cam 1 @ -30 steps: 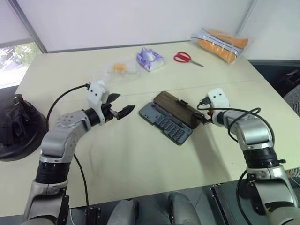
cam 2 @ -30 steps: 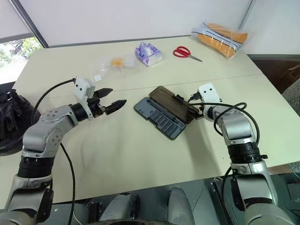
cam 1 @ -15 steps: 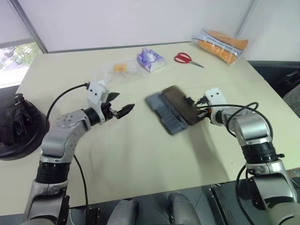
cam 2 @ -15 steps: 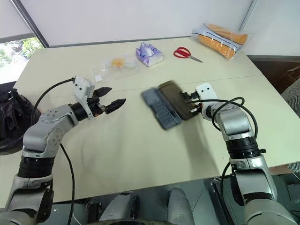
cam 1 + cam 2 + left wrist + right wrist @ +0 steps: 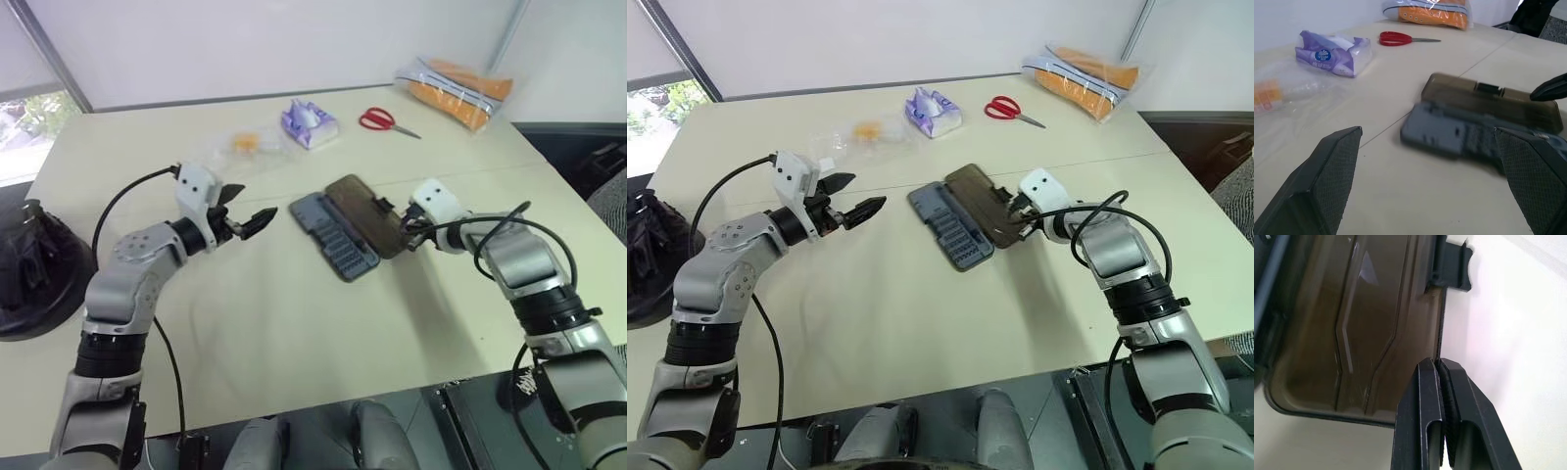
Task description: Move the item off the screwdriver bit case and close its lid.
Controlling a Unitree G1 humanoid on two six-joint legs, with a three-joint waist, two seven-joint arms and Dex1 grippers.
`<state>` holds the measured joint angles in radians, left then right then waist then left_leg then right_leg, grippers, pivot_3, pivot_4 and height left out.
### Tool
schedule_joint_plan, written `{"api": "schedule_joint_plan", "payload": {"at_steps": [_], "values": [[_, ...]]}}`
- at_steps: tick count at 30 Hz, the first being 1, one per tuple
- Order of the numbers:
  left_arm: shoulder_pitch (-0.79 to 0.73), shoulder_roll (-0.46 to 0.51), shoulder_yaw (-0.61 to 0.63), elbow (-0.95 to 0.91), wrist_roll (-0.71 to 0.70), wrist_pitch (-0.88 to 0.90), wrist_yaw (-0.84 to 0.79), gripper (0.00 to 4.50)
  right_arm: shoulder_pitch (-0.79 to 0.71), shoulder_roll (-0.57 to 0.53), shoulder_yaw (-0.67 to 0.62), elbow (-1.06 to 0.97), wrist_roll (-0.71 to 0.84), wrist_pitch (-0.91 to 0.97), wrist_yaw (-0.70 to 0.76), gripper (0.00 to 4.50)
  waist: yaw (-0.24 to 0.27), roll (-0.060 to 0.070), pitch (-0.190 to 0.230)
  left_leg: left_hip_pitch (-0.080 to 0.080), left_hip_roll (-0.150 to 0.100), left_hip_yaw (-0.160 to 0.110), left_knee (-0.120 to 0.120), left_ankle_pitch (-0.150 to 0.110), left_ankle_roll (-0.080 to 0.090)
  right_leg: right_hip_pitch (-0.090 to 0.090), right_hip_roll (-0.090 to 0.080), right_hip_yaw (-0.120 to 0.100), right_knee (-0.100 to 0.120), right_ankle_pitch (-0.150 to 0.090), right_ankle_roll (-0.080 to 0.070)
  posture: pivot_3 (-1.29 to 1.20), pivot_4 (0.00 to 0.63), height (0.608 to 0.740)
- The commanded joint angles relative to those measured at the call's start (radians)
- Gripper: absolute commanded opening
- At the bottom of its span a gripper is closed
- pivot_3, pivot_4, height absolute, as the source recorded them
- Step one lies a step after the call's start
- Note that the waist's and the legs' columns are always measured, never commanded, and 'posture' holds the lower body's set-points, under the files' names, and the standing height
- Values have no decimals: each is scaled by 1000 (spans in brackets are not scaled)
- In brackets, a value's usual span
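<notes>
Black bag already lying off at the table's left edge — I'm working the closing step, right gripper pinched shut at the open lid rim of the bit case, left gripper hanging wide nearby — next, flipping the lid over.

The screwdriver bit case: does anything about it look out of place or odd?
Yes. The screwdriver bit case lies fully open, its brown lid folded back flat on the table, bits exposed. It sits askew to the table's edges. The right gripper, fingers shut, meets the lid's edge.
</notes>
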<state>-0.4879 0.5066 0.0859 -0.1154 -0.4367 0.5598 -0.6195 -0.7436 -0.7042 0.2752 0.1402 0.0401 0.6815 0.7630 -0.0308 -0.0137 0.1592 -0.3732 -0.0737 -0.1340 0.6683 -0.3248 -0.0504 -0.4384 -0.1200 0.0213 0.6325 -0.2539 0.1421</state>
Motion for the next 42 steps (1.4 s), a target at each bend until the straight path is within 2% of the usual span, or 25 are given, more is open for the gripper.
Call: {"api": "schedule_joint_plan", "payload": {"at_steps": [1,3,8,10,15,17,19,21,25,32,42], "values": [[-33,-4,12,5,9,-33,2,4500,-77,-42,67,4,-30,-220,194,49,-7,0,0,0,0,0,0,0,0,0,0,0,0,0,0,0,150,740],[-42,-11,11,18,13,-41,0,4500,-127,-51,103,87,-39,-377,327,49,-10,0,0,0,0,0,0,0,0,0,0,0,0,0,0,0,150,740],[-41,-21,13,19,18,-53,3,4500,-240,-32,169,327,-62,-634,598,49,-11,0,0,0,0,0,0,0,0,1,0,-1,0,0,0,0,150,740],[-37,-22,15,15,19,-53,7,4500,-276,-10,187,407,-106,-655,609,49,-13,0,0,0,0,0,0,0,0,1,0,-1,-1,0,0,0,150,740],[-9,-22,24,-23,13,-41,26,4500,-375,109,134,628,-161,-659,441,49,-19,0,0,0,1,0,0,0,-1,-2,0,0,0,0,0,0,150,740],[1,-22,27,-36,8,-33,30,4500,-400,138,93,653,-149,-567,385,675,-17,0,0,-1,1,-1,-1,1,-1,-3,0,0,1,0,0,0,150,740],[6,-22,29,-42,7,-30,33,4500,-396,144,59,614,-118,-471,394,1353,-13,0,0,-1,1,-1,-1,1,-1,-3,-1,0,1,0,0,0,150,740],[6,-21,29,-42,7,-28,34,4500,-361,132,27,497,-80,-346,425,2404,-8,0,0,-2,0,-2,0,1,-1,-2,-1,-1,1,0,0,0,150,740],[-8,-22,24,-27,8,-29,32,4500,-299,134,-14,296,-80,-125,345,4306,-10,0,0,-2,0,-2,1,1,-1,-2,-1,-1,1,0,0,0,150,740],[-30,-29,10,-7,13,-30,25,4500,-252,200,-40,131,-121,286,104,4306,-13,0,0,-2,0,-2,1,1,-1,-3,-1,-1,3,0,0,0,150,740],[-25,-27,13,-15,14,-25,23,4500,-227,248,-76,173,-100,390,-81,4306,-13,1,0,-2,-1,-2,1,1,-1,-4,-2,-1,4,0,0,0,150,740]]}}
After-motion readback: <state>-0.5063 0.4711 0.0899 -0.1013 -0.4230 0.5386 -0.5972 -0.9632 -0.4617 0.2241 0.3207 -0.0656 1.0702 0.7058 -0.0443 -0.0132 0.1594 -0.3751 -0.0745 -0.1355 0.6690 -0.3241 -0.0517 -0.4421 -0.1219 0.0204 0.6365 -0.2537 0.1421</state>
